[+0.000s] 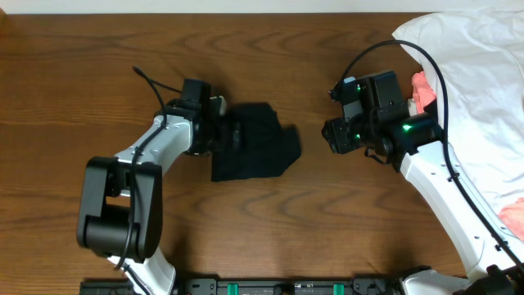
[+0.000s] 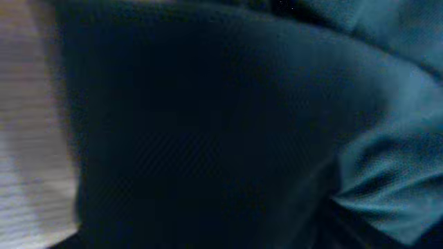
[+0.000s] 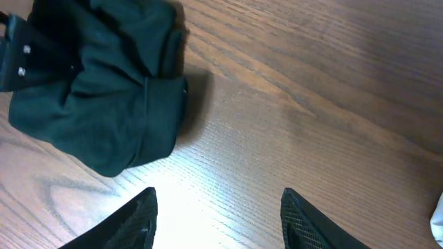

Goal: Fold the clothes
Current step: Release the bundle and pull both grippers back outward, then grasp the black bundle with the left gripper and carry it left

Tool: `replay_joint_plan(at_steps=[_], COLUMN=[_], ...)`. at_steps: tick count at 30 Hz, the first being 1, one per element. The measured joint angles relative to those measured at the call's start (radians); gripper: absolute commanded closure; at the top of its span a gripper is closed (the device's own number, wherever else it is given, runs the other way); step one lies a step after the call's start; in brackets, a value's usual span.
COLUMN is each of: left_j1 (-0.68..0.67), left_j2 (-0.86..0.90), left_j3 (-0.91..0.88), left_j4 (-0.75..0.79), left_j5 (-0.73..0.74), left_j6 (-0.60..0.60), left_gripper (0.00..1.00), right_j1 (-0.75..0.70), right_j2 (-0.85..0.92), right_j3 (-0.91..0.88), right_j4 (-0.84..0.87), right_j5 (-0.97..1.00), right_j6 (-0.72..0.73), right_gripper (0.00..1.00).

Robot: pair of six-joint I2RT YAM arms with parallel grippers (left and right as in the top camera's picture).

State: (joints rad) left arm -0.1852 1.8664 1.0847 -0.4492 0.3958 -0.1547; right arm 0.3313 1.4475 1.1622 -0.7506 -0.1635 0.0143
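- Black clothes (image 1: 255, 141) bunched into a compact bundle mid-table (image 1: 74, 74).
- Left gripper (image 1: 223, 135) right up against the bundle's left edge. Wrist view mostly dark fabric, fingers hidden. Cannot tell how wide it stands or whether it grips.
- Right gripper (image 3: 218, 207) spread apart, empty, hovering over bare wood near the bundle's right side, not touching.
- Far right: white garment (image 1: 479, 57) heaped at the table's corner, coral-pink garment (image 1: 420, 86) peeking out beside the right arm, well apart from the bundle.
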Motion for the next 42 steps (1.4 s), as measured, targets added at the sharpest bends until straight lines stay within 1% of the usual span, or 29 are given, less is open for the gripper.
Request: replay_joint_plan(at_steps=[1, 2, 3, 4, 13, 17, 21, 24, 28, 30, 33, 42], left_j1=[0.000, 0.000, 0.001, 0.002, 0.004, -0.003, -0.008, -0.008, 0.005, 0.027, 0.092, 0.352], left_j2=[0.002, 0.008, 0.012, 0.012, -0.005, -0.053, -0.153, -0.225, -0.251, -0.243, -0.225, -0.177], left_j3=[0.000, 0.000, 0.000, 0.000, 0.000, -0.001, -0.001, -0.001, 0.000, 0.000, 0.000, 0.000], left_j4=[0.000, 0.000, 0.002, 0.001, -0.005, -0.003, 0.069, 0.141, 0.201, 0.219, 0.256, 0.263], left_j5=[0.013, 0.022, 0.033, 0.043, 0.060, 0.025, -0.051, -0.158, -0.320, -0.384, -0.438, -0.486], left_j6=[-0.002, -0.002, -0.001, 0.005, 0.014, -0.008, -0.043, -0.059, -0.073, -0.086, -0.113, -0.225], left_gripper=[0.54, 0.65, 0.85, 0.93, 0.94, 0.94, 0.94, 0.94, 0.94, 0.94, 0.94, 0.94], right_j1=[0.000, 0.000, 0.000, 0.000, 0.000, 0.000, 0.000, 0.000, 0.000, 0.000, 0.000, 0.000], right_j2=[0.001, 0.001, 0.001, 0.002, 0.002, 0.002, 0.002, 0.002, 0.002, 0.002, 0.002, 0.002], right_j3=[0.000, 0.000, 0.000, 0.000, 0.000, 0.000, 0.000, 0.000, 0.000, 0.000, 0.000, 0.000], right_j4=[0.000, 0.000, 0.000, 0.000, 0.000, 0.000, 0.000, 0.000, -0.002, -0.007, -0.021, -0.045], right_j5=[0.000, 0.000, 0.000, 0.000, 0.000, 0.000, 0.000, 0.000, 0.000, 0.000, 0.000, 0.000], right_j6=[0.000, 0.000, 0.000, 0.000, 0.000, 0.000, 0.000, 0.000, 0.000, 0.000, 0.000, 0.000], right_gripper=[0.45, 0.45, 0.45, 0.45, 0.45, 0.46, 0.46, 0.46, 0.46, 0.46, 0.46, 0.46])
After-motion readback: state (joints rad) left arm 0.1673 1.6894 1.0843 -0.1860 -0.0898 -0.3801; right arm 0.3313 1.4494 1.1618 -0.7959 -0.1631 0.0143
